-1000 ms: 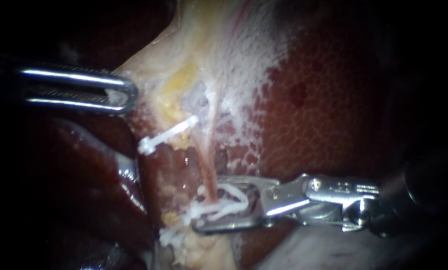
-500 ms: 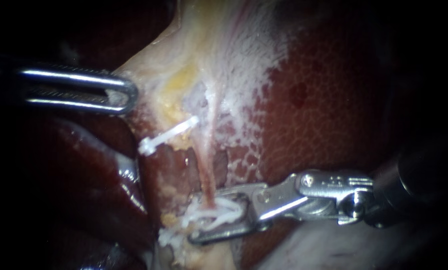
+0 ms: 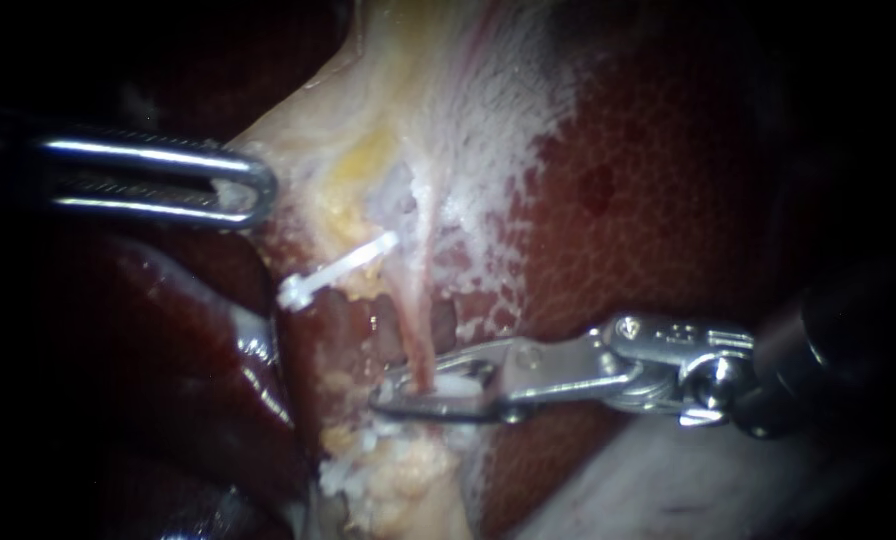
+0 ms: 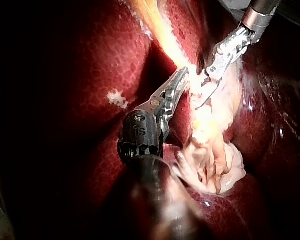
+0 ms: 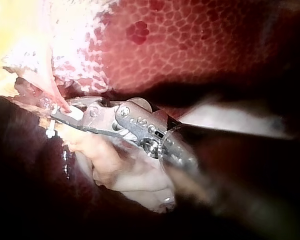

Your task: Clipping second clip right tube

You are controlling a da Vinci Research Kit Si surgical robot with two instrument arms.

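Observation:
The right tube [image 3: 415, 335], thin and pink, runs down from the pale tissue into my right instrument's jaws [image 3: 408, 392]. Those jaws lie nearly together, shut on a white clip [image 3: 458, 383] that wraps the tube. In the right wrist view the same jaws [image 5: 55, 116] clamp across the tube. A separate white clip [image 3: 333, 270] sits across tissue up and to the left. My left instrument [image 3: 258, 190] comes in from the left, its slotted jaws shut on the edge of the pale tissue [image 3: 298, 150]; the left wrist view shows its tips [image 4: 184, 74] buried in that tissue.
Dark red liver [image 3: 648, 200] fills the right side behind the tube. Pale, lumpy fat [image 3: 388, 470] lies just below the right jaws. A glossy dark red lobe [image 3: 168, 340] lies under the left instrument. In the left wrist view the right instrument [image 4: 205, 97] stands close beside the left tips.
The right jaws have closed from a wide gap to nearly together, flattening the white clip onto the tube, and have risen slightly. The left instrument has held still.

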